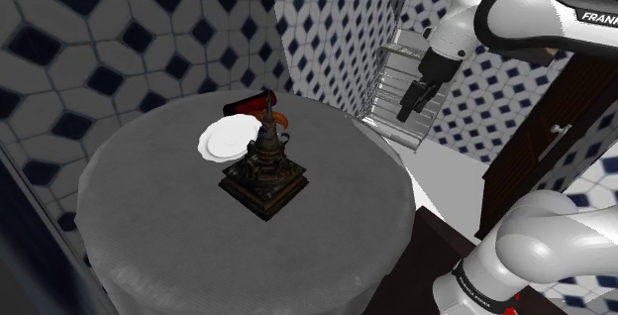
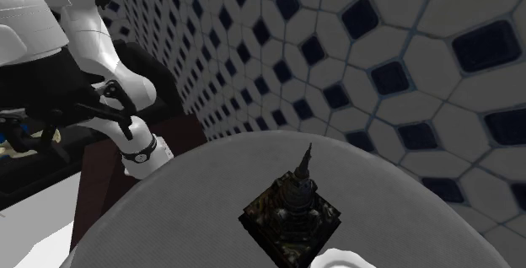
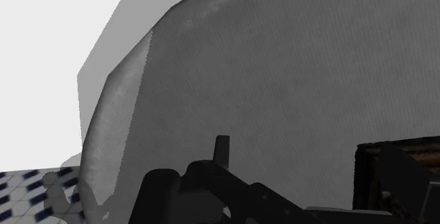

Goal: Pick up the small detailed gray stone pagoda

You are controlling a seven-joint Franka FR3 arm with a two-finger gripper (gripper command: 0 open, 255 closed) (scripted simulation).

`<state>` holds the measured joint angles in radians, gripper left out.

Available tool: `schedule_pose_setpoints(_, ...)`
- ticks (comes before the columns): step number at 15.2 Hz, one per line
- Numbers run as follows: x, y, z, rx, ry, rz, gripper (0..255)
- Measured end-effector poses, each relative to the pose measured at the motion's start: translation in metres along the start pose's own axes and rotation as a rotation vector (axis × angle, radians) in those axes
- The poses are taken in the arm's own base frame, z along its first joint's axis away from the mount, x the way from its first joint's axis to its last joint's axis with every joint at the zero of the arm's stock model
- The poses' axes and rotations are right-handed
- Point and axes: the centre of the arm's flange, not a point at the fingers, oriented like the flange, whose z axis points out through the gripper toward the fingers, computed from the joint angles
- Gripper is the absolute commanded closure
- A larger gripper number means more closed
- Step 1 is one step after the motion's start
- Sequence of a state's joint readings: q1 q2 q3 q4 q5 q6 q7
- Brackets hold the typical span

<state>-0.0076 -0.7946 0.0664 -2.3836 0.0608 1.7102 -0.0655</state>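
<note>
The pagoda stood mid-way across the surface, just beside a plate, while the claw, its opening impossible to tell, hung well apart, so a careless descent onto the thin tip might have toppled it.

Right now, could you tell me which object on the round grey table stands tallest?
The dark tiered pagoda with a pointed spire; the white plate and red-black cylinder lie low.

The pagoda is rendered dark grey-brown, table grey, plate white, walls white with navy diamonds
</note>
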Motion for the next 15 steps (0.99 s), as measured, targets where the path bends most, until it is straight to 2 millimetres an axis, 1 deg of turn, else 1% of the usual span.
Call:
schedule_pose_setpoints(2, 0.003, -0.004, 0.002, 0.002, 0.01, -0.002, 0)
schedule_pose_setpoints(3, 0.007, -0.012, 0.005, 0.004, 0.026, -0.006, 0)
schedule_pose_setpoints(5, 0.013, -0.028, 0.013, 0.01, 0.067, -0.014, 0)
schedule_pose_setpoints(8, 0.028, -0.051, 0.021, 0.02, 0.135, -0.028, 0)
schedule_pose_setpoints(10, 0.039, -0.072, 0.03, 0.027, 0.181, -0.037, 0)
schedule_pose_setpoints(11, 0.042, -0.084, 0.03, 0.031, 0.205, -0.042, 0)
schedule_pose_setpoints(12, 0.045, -0.091, 0.035, 0.034, 0.228, -0.046, 0)
schedule_pose_setpoints(14, 0.059, -0.109, 0.04, 0.041, 0.274, -0.055, 0)
schedule_pose_setpoints(15, 0.062, -0.116, 0.042, 0.044, 0.298, -0.06, 0)
